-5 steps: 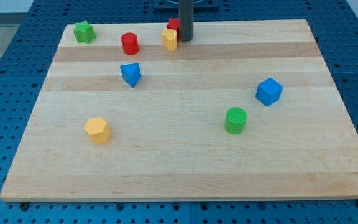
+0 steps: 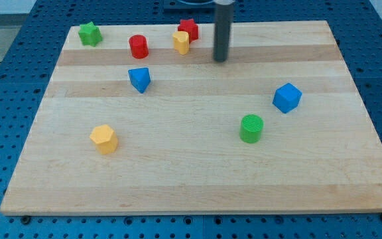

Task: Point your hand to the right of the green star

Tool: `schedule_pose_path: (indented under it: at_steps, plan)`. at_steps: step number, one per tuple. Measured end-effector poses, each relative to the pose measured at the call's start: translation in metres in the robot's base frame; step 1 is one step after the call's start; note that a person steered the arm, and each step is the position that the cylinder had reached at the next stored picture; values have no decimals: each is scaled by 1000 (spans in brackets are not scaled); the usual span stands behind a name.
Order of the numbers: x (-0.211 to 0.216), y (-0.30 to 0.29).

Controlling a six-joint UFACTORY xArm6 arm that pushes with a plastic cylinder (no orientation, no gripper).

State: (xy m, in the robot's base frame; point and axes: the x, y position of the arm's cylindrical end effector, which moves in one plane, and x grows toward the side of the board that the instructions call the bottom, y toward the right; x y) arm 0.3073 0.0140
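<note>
The green star [image 2: 89, 33] sits at the top left corner of the wooden board [image 2: 191, 166]. My tip [image 2: 221, 60] is down on the board near the top middle, far to the right of the star. It stands to the right of and a little below a yellow block [image 2: 182, 42] and a red block [image 2: 189, 28], clear of both. A red cylinder [image 2: 138, 46] lies between the star and those blocks.
A blue triangular block [image 2: 139, 79] lies below the red cylinder. A yellow hexagonal block [image 2: 103, 139] is at the lower left. A green cylinder [image 2: 251, 128] and a blue cube [image 2: 287, 97] are on the right half.
My tip has moved right and toward the view's bottom, away from the yellow and red blocks. The red block behind it now shows more fully. No block has moved.
</note>
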Motion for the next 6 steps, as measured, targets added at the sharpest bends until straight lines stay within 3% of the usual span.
schedule_pose_path:
  at_steps: [2, 3, 4, 6]
  plan:
    - [32, -166]
    - [13, -248]
    - [-43, -248]
    - [-44, -159]
